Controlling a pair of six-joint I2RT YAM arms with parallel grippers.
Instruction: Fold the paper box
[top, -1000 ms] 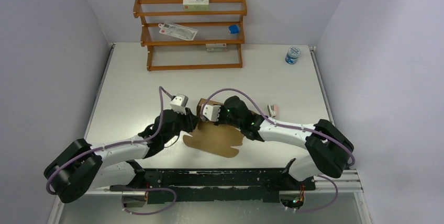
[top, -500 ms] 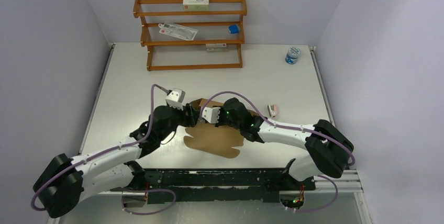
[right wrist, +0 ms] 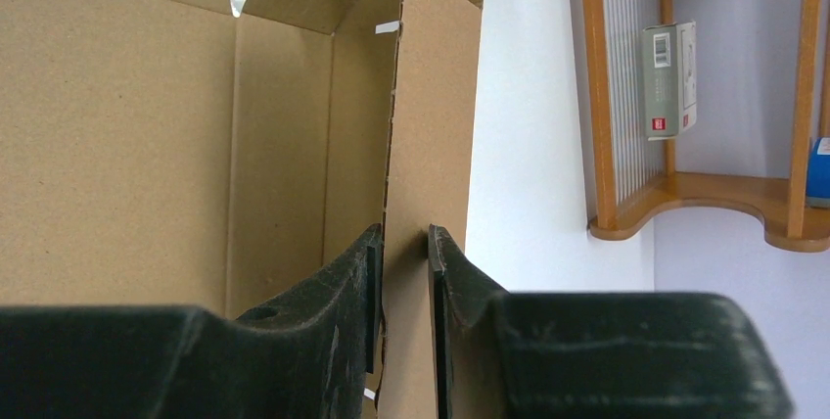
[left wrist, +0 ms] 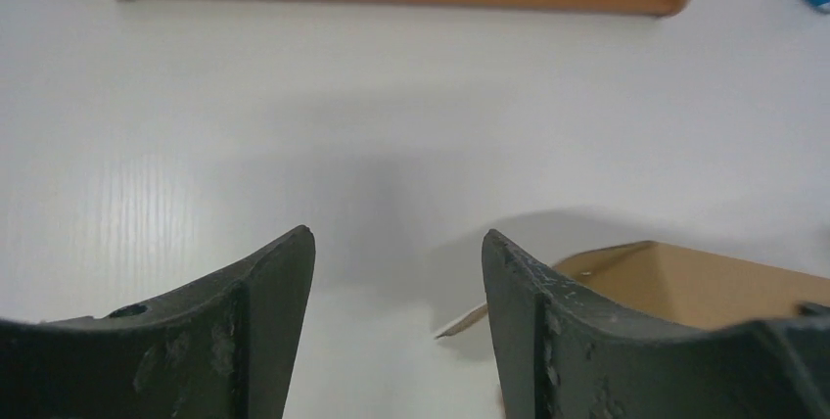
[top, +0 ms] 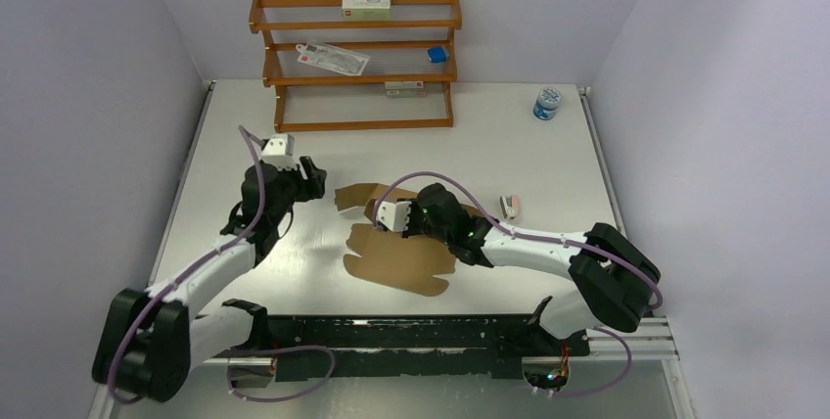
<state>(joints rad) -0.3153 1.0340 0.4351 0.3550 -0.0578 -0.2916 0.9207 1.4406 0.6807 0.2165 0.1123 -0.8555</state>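
The paper box is a brown cardboard die-cut sheet lying mostly flat at mid-table, with a flap raised at its far left end. My right gripper is slightly open around an upright cardboard panel of the box; the panel stands between the two fingertips in the right wrist view. My left gripper is open and empty, left of the box and apart from it. In the left wrist view the box's edge shows behind the right finger.
A wooden rack with printed cartons and a small blue item stands at the back. A blue-lidded jar is at the back right. A tiny pink-and-white item lies right of the box.
My left gripper has drawn back from the box, up and to the left, and is now apart from it. My right gripper has stayed in place around the panel, slightly open.
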